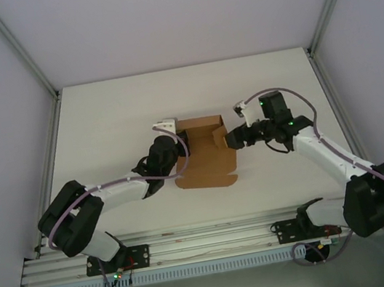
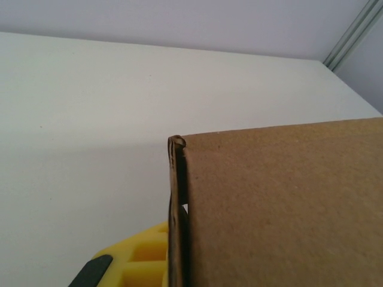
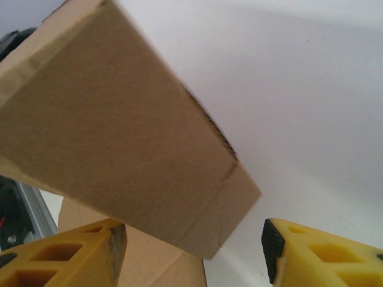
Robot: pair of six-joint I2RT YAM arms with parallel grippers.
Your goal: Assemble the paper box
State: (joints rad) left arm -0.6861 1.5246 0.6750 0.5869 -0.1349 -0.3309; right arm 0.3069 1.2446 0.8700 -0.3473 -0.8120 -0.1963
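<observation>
The paper box (image 1: pixel 206 159), a half-folded piece of brown kraft cardboard, is held up off the table between the two arms. The left pincer (image 1: pixel 177 150) is pressed together on the box's left wall. In the left wrist view, the wall's doubled edge (image 2: pixel 176 179) stands upright just beside one yellow finger (image 2: pixel 140 257). At the box's right side the right pincer (image 1: pixel 233 139) is spread, its yellow fingers (image 3: pixel 317 251) on either side of a raised flap (image 3: pixel 119 137) (one finger stands clear of it; whether the other touches cannot be told). The step in hand appears to be folding this flap. It would go best with the left arm anchoring the wall and the right pincer closing near the flap's free end rather than at its crease. The fold should follow the crease, so the thin card neither buckles nor drags the box out of place.
</observation>
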